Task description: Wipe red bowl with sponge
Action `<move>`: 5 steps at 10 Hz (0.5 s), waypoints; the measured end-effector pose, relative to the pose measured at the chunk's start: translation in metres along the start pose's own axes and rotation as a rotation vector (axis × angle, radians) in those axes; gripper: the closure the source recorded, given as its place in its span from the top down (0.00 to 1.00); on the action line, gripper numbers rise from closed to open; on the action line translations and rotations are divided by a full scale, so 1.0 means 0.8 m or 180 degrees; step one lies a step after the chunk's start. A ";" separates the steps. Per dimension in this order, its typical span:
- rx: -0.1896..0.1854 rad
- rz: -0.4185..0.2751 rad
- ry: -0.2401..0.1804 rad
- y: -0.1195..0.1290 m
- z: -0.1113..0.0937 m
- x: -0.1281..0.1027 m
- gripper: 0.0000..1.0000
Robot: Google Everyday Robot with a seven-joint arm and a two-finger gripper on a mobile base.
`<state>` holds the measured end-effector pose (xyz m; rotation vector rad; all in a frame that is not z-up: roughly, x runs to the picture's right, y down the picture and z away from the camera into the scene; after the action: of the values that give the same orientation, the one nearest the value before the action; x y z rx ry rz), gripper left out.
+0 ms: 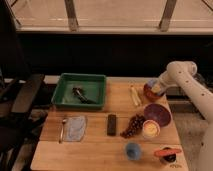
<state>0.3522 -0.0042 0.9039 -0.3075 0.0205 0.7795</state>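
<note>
- Camera view: the gripper (pixel 154 87) is clenching what looks like the sponge (pixel 151 82), a light-blue patch at its tip. It is holding it right over the red bowl (pixel 148 94), which is sitting toward the 2 o'clock corner of the table (pixel 100 156). Whether sponge and bowl are touching is unclear.
- The purple dish (pixel 159 114) is lying near the bowl's 5 o'clock, and the green tray (pixel 80 76) is resting well apart at its 9 o'clock.
- The sponge is likely handling soft and light, squashing under pressure, so it is best pinched across its narrow sides with one face left free. The bowl looks stiff, small and light, and risks sliding on the wood under a sideways push.
- The white arm (pixel 187 82) is reaching in from 3 o'clock, its elbow arching high and its forearm sloping down toward 8 o'clock.
</note>
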 end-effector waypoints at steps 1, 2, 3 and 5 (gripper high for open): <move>-0.0016 0.0012 0.0045 -0.001 0.002 0.002 0.00; -0.0031 0.0015 0.0108 -0.003 0.006 0.003 0.00; -0.0028 0.0037 0.0165 -0.010 0.009 0.007 0.00; -0.0011 0.0049 0.0198 -0.024 0.017 0.005 0.00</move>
<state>0.3668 -0.0102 0.9215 -0.3351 0.0800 0.7852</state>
